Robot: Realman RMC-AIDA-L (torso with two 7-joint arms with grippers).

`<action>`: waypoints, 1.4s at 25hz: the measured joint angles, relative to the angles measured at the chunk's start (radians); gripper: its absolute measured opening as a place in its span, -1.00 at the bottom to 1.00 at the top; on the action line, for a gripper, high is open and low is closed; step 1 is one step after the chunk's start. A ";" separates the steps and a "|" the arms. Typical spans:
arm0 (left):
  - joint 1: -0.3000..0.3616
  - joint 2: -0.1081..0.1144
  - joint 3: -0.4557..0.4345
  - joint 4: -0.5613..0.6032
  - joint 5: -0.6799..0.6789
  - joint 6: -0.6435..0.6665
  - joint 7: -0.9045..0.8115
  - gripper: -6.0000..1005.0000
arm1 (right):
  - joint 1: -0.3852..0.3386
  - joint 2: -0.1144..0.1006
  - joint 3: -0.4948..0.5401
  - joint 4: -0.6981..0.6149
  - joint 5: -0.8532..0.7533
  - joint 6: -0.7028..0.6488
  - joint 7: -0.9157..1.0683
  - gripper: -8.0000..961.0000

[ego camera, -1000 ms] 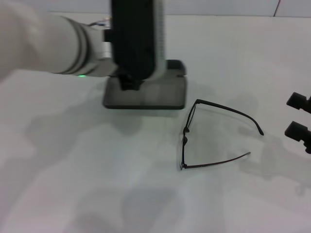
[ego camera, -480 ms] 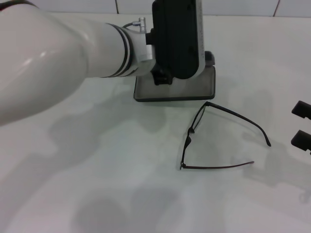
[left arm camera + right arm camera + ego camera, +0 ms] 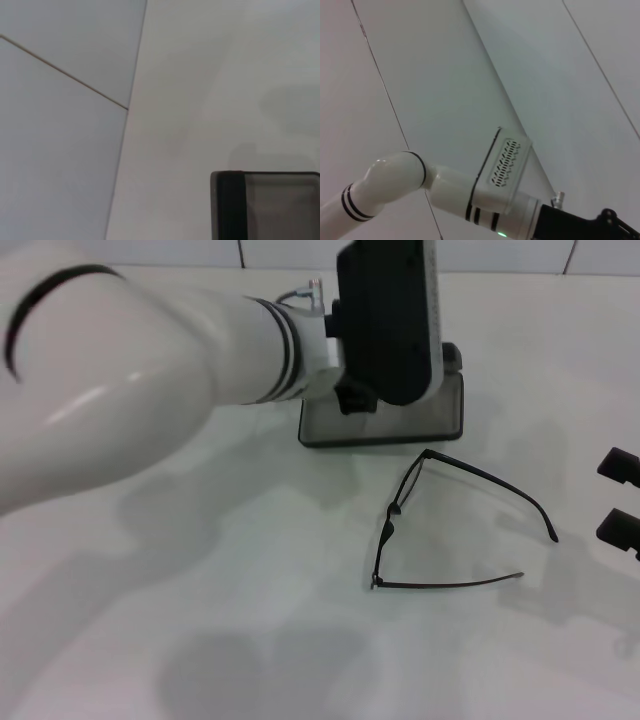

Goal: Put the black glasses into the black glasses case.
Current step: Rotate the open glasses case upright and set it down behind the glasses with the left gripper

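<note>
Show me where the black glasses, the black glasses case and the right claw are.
black glasses (image 3: 381, 536): head view, bridge of the frame.
black glasses case (image 3: 450, 420): head view, grey lining.
right claw (image 3: 618, 497): head view, between its fingertips.

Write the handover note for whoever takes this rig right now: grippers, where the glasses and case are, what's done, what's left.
Left gripper: over the far edge of the black glasses case; fingers hidden, so grip state unknown.
Right gripper: at the table's right edge, open, holding nothing.
Black glasses: on the white table, temple arms unfolded and pointing right, just in front of the case, nudged a little to the right.
Case: at the back, lid up, grey-lined tray exposed.
Done: case stands open.
Left: pick up the glasses, probably with the right gripper, lay them in the tray. Glasses are not yet in the case.
</note>
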 joint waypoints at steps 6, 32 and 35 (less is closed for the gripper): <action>-0.036 0.000 0.030 -0.055 0.001 -0.004 -0.052 -0.45 | -0.002 0.000 0.000 0.000 -0.002 0.001 0.000 0.76; -0.037 0.003 0.054 -0.062 0.002 -0.004 -0.087 -0.35 | -0.001 -0.002 0.000 0.000 -0.001 0.001 -0.001 0.75; -0.029 0.003 0.052 -0.032 0.002 0.001 -0.088 -0.35 | -0.001 -0.002 0.000 0.000 -0.002 0.002 -0.002 0.75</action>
